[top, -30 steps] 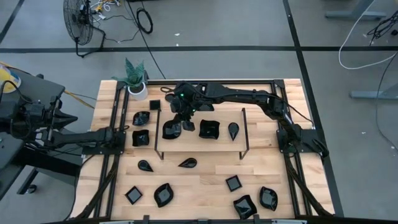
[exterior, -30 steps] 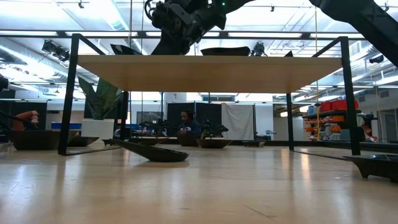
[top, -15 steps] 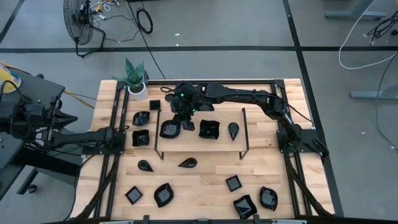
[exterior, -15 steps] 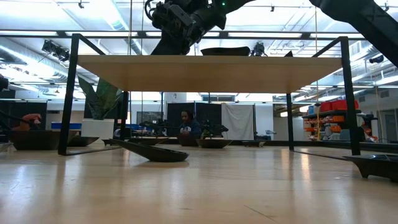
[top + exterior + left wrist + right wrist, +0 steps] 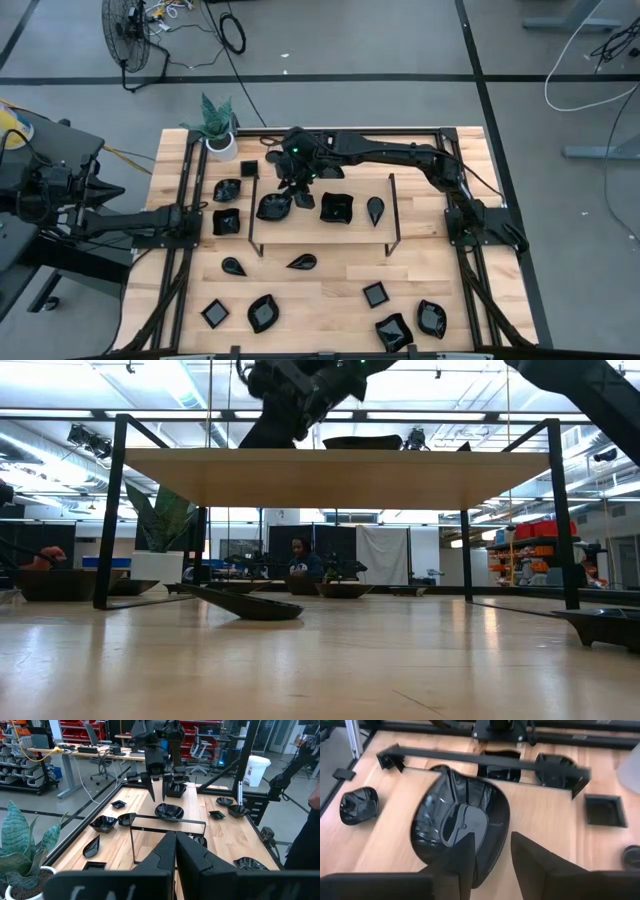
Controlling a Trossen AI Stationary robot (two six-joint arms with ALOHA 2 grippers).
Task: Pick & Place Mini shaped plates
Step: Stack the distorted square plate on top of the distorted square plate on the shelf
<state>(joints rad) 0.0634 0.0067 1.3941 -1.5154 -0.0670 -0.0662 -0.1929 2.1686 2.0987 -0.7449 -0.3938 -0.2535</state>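
A wooden shelf (image 5: 320, 232) on a thin black frame stands mid-table. Three glossy black mini shaped plates lie on it: a wavy leaf plate (image 5: 272, 207) (image 5: 460, 820) at its left end, another wavy plate (image 5: 336, 207) and a teardrop plate (image 5: 375, 210). My right gripper (image 5: 297, 186) (image 5: 158, 795) (image 5: 490, 840) hangs open just above the far right rim of the leaf plate, slanting down, fingers clear of it. My left gripper (image 5: 175, 855) is shut and empty, parked level at the table's left side (image 5: 190, 221).
More black plates lie on the table around the shelf: left of it (image 5: 226, 221) (image 5: 227, 189), in front of it (image 5: 233, 266) (image 5: 301, 262), and along the near edge (image 5: 263, 312) (image 5: 393, 331). A white pot with a green plant (image 5: 218, 135) stands at the far left corner.
My right gripper has opened and let go of the wavy leaf plate. The plate has settled flat on the shelf's left end, shifted slightly toward the table's left.
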